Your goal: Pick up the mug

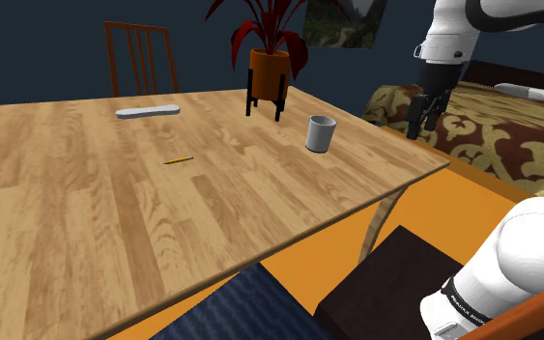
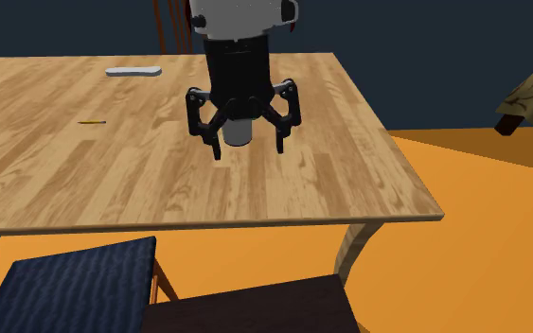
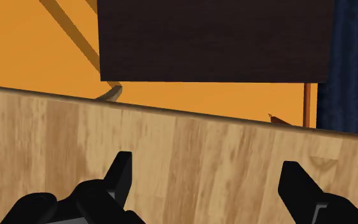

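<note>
Shoulder view, L→R.

A flat grey bar [image 1: 148, 111] and a pencil [image 1: 178, 160] lie on the counter [image 1: 67, 212], well away from the gripper [image 1: 421, 126] and past the mug [image 1: 320, 133] from it. Neither plays a part in the grasp.

The potted plant [image 1: 268, 72] on its black stand sits beyond the mug from the gripper, near the mug but apart. It's probably the one thing to avoid clipping.

The mug is plain grey, upright, mouth up, standing free near the counter's corner, between plant and gripper. I can't make out a handle, so a side pinch across the body looks like the plan.

The gripper hangs raised and clear of the mug, fingers spread wide, holding nothing. I read that as a pre-grasp pose. The wrist view puts it over bare wood by the counter edge, so I'd expect it has to go further in, then down.

Text: no print visible on the mug. There is small lettering on the arm's base band [image 1: 463, 304], too small to read.
</note>
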